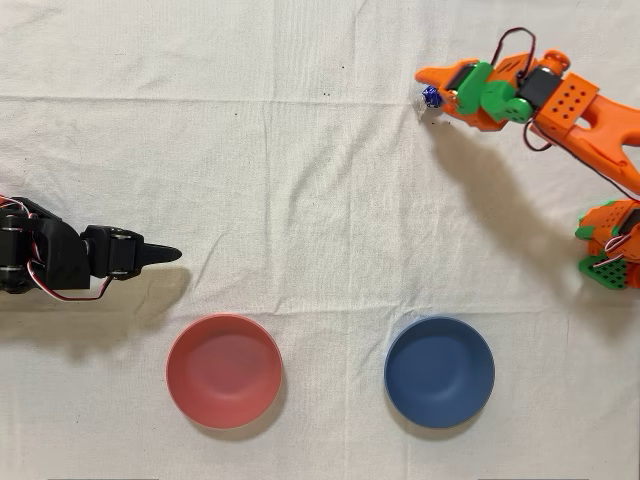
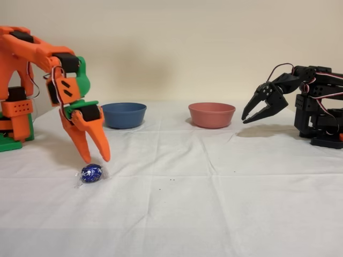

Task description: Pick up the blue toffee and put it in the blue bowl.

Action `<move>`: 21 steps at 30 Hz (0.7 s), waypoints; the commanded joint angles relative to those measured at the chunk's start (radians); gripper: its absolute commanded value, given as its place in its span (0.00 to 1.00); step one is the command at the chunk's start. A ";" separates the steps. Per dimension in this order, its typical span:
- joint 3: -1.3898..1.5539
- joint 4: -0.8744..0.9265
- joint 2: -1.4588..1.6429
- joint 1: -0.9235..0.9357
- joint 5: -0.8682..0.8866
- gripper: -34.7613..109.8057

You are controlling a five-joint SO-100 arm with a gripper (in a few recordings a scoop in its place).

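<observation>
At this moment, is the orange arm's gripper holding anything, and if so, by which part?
Nothing is held. The orange gripper hangs with open jaws just above the tiny foil-wrapped dark-blue toffee, which lies on the white tablecloth.

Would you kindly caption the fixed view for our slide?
Orange gripper poised open just above the blue toffee, blue bowl behind.
</observation>
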 commanded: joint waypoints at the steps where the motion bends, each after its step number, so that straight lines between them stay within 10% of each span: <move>1: -0.057 -0.009 0.017 -0.005 -0.003 0.53; 21: -0.051 -0.031 -0.032 0.040 -0.015 0.52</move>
